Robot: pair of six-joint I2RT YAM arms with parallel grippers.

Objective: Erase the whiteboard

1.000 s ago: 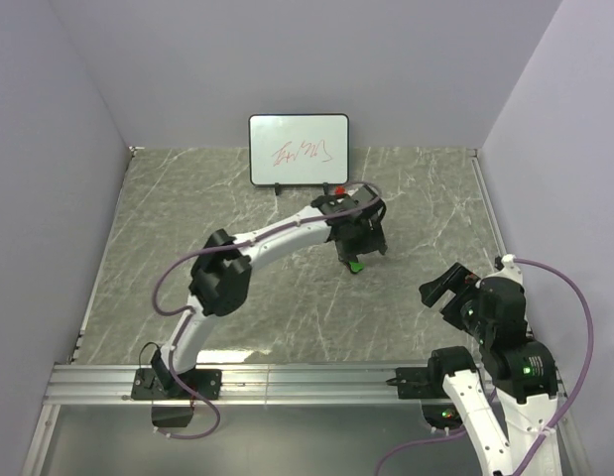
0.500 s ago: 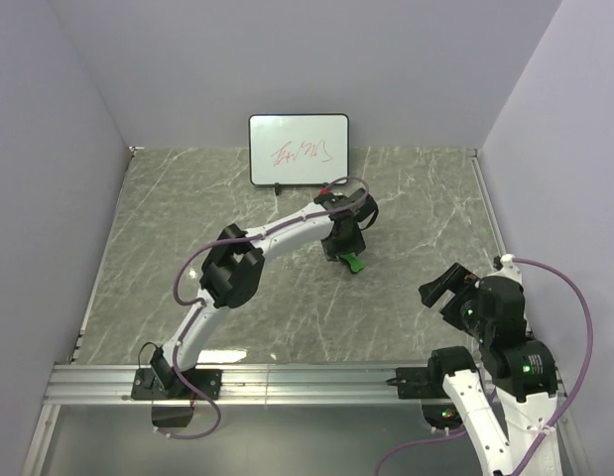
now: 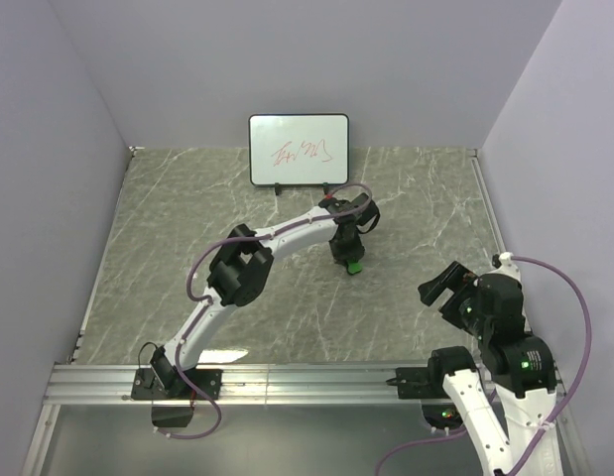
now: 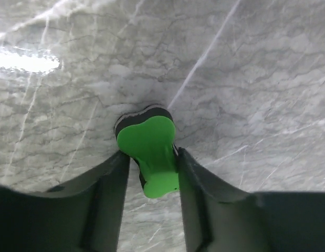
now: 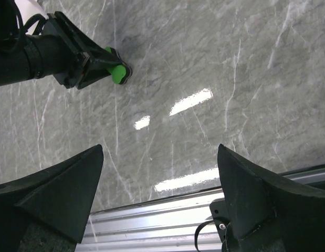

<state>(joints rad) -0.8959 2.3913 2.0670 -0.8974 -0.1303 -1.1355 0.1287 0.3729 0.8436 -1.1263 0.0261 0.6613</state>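
Whiteboard (image 3: 287, 129) scribble red, illegible; left gripper (image 4: 151, 154) grasps green eraser (image 4: 146, 137); right gripper (image 5: 159, 150) spread.

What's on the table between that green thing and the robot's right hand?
Nothing: only bare marble table separates the green eraser from the right hand, seen clearly in the right wrist view.

Count log | small white rectangular whiteboard with thin black frame (image 3: 299, 149): 1 | small green bow-tie-shaped eraser (image 4: 150, 139): 1 | white-and-black robot arms: 2, left arm (image 3: 287, 230), right arm (image 3: 505, 337) | two-finger grippers: 2, left gripper (image 4: 151, 155), right gripper (image 5: 159, 152) | grey marble-patterned table (image 3: 187, 218): 1 | aluminium rail (image 3: 307, 382): 1
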